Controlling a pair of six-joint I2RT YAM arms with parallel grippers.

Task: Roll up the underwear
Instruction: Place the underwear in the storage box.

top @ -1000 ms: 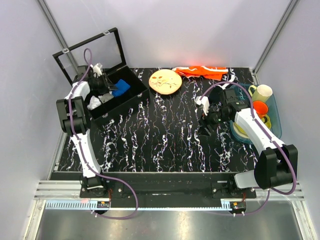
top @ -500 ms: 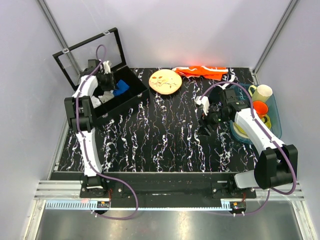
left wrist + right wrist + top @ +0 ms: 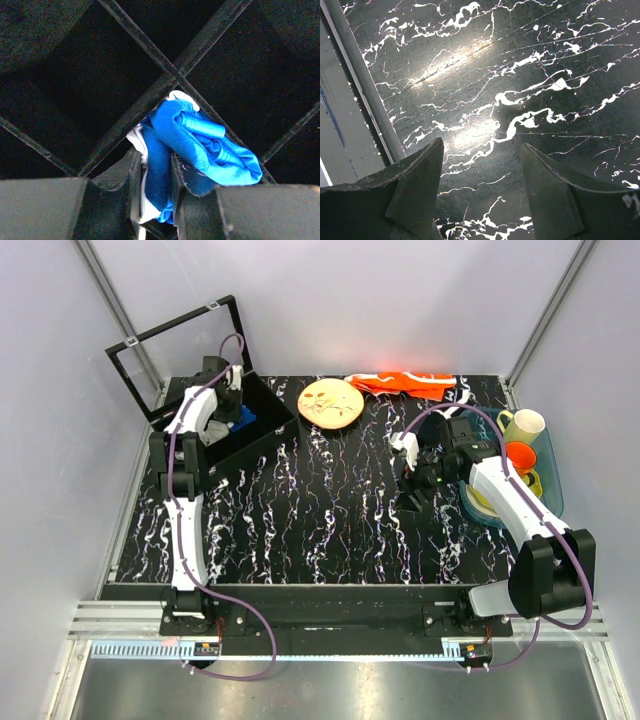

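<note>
Underwear [image 3: 200, 145]: blue with white trim, bunched, inside a divided black box [image 3: 250, 448] at the upper left of the top view, over a crossing of the dividers [image 3: 140, 41]. Left gripper [image 3: 156, 164]: fingers pinching a fold of the underwear, bottom centre of its wrist view. Right gripper [image 3: 481, 150]: jaws spread, holding nothing, above the marbled table [image 3: 320, 520], right of centre. Also a round plate [image 3: 331, 403] and an orange cloth [image 3: 405, 383] along the top edge, and cups [image 3: 525, 425] in a teal bin [image 3: 552, 480] at far right.
</note>
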